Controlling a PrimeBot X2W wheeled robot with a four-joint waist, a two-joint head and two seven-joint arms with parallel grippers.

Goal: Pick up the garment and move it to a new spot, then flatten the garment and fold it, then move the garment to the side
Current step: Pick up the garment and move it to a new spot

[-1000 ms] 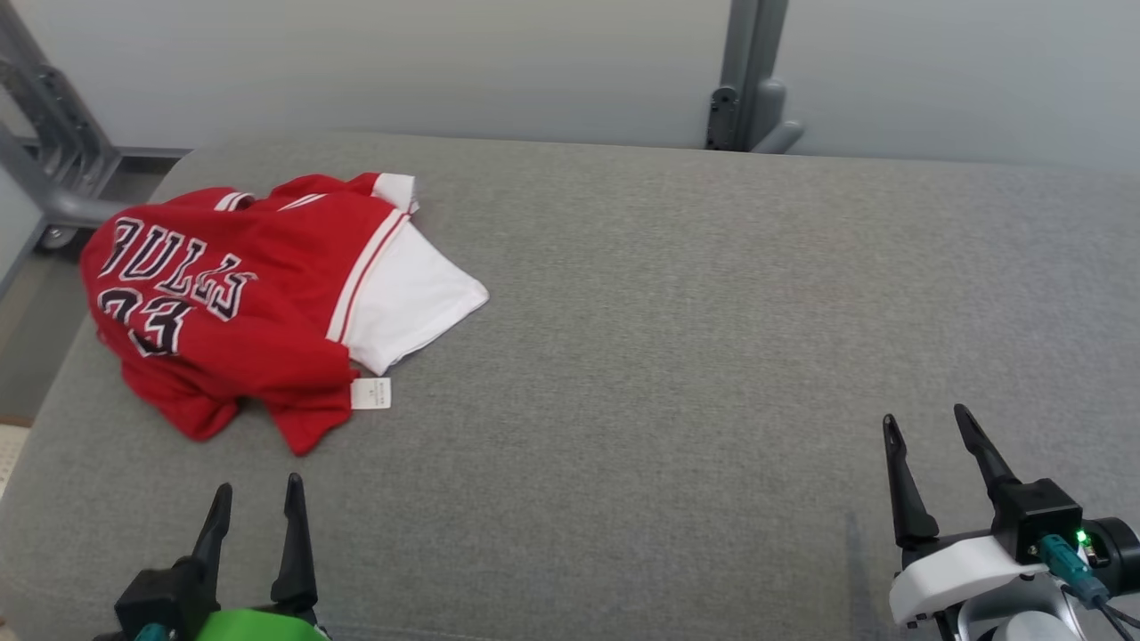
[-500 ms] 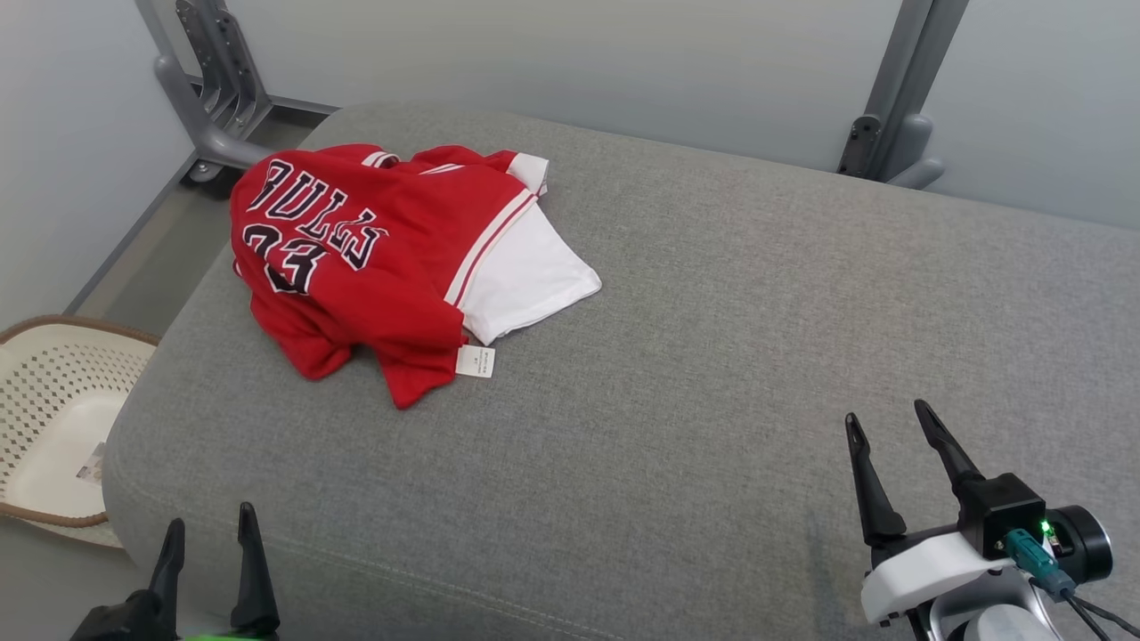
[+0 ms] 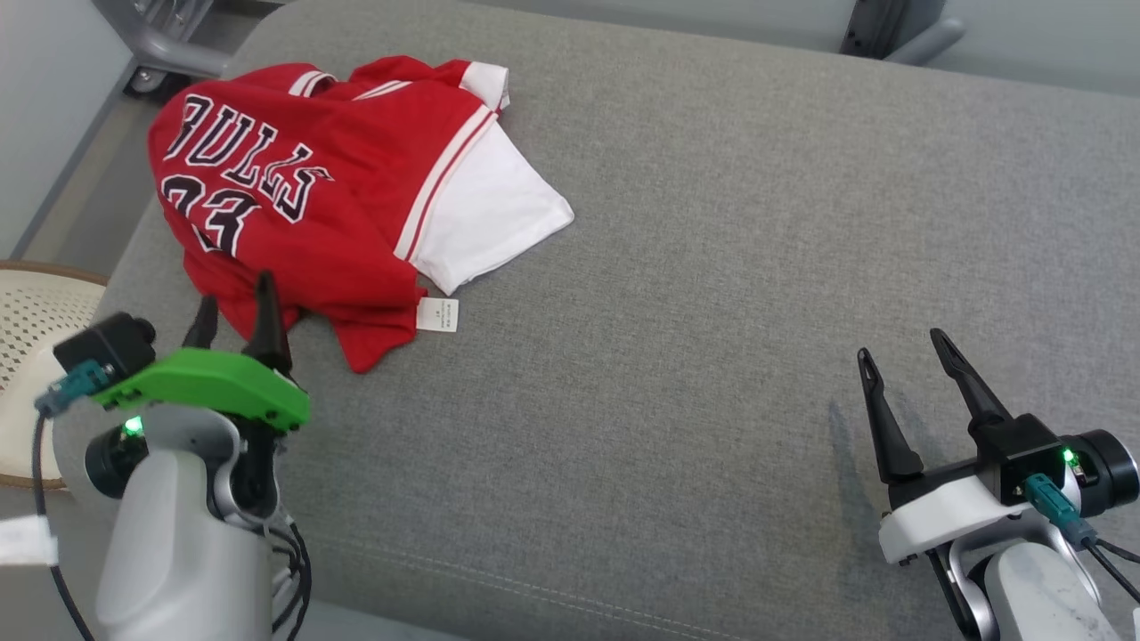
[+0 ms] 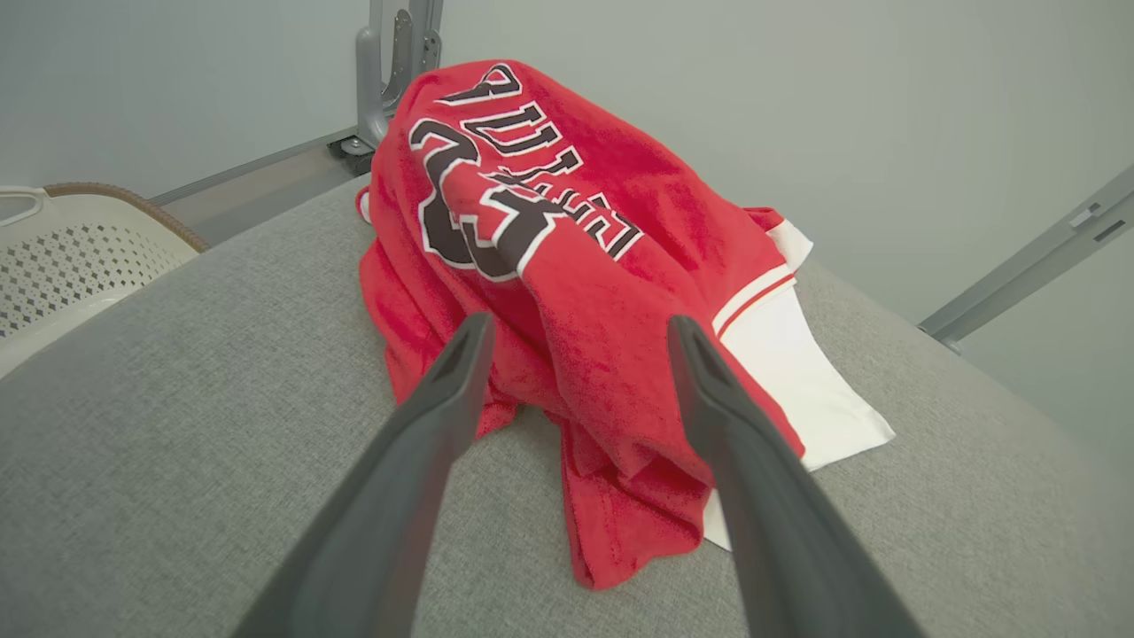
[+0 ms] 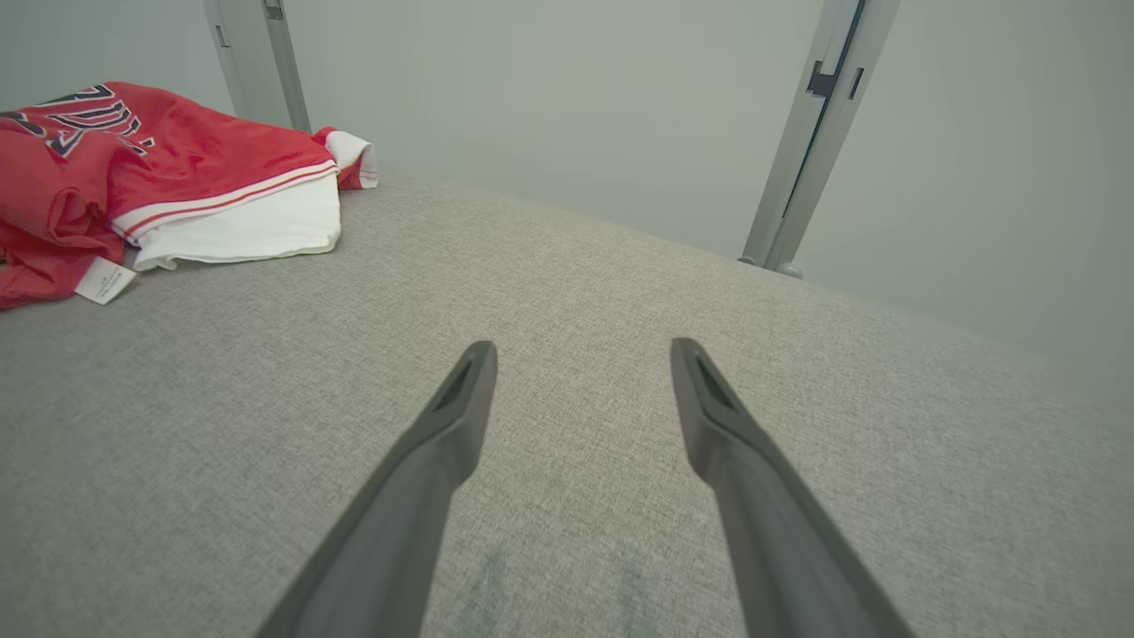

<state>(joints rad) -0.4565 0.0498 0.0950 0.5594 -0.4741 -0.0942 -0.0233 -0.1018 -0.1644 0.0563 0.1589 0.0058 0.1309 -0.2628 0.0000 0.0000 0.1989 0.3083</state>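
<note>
— Since our left gripper [image 3: 233,307] stands wide open and empty right by the shirt [image 3: 294,205], where do we pinch?
— At the near red hem [image 3: 365,343]. It's soft, light, floppy cloth, so we expect sag. Our right gripper [image 3: 901,349], open and empty too, hovers well apart. The shirt lies crumpled on the cushion [image 3: 712,267], far left corner.
</note>
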